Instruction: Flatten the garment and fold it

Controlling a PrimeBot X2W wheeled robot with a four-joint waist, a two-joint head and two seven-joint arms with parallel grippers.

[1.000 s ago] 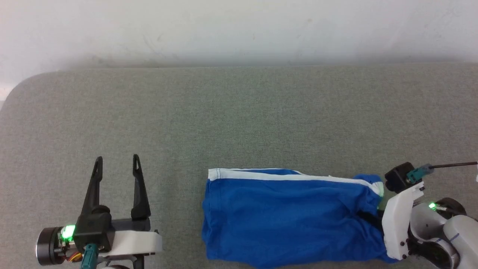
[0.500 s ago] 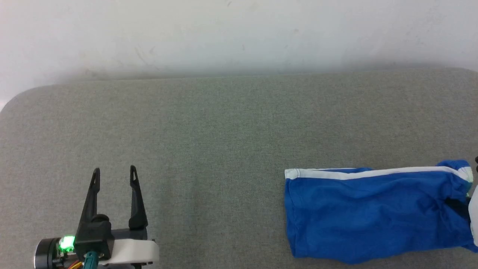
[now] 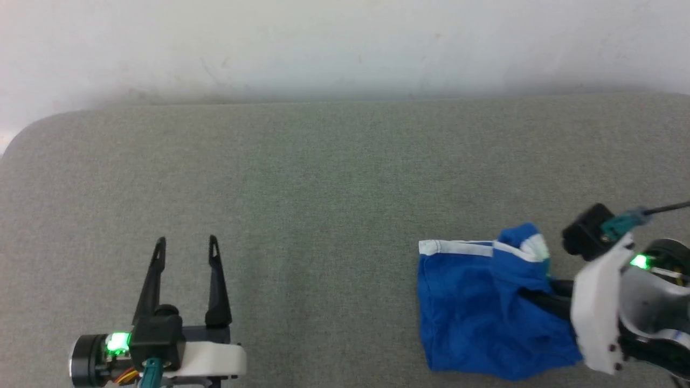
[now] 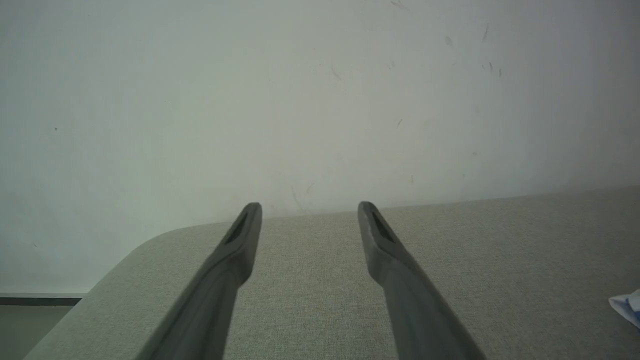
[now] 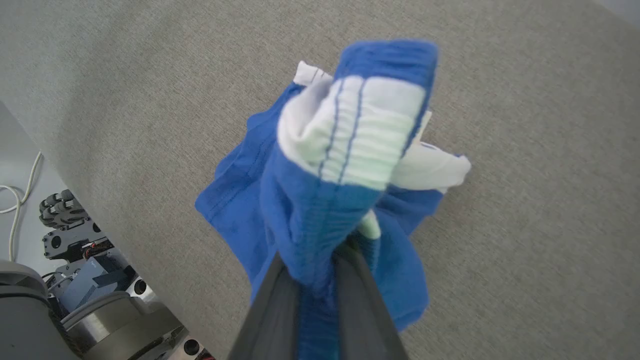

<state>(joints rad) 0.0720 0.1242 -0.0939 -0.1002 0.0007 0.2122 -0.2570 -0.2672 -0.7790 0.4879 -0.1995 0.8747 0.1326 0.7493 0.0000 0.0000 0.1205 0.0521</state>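
cloth of the garment (image 3: 474, 323) lies bunched in the lower right of the head view, on the grey padded surface (image 3: 323, 178). the right gripper (image 5: 320, 257) is closed on it: in the right wrist view the two dark fingers are seen pinched on a fold of blue fabric near the white ribbed band. this end is lifted and rolled over the rest. the other part of the garment lies wrinkled on the surface, and its white stripe is seen along the upper edge. the printed number is not seen.

the left gripper (image 3: 186, 245) is found in the lower left of the head view, well apart from the garment. its fingers are spread wide and nothing is between them.

the step in hand is judged to be the folding. the garment was already a neat folded strip, so the task is thought to be well along. for the next move, the held end should probably be carried on toward the left, laid over the left part and let go.
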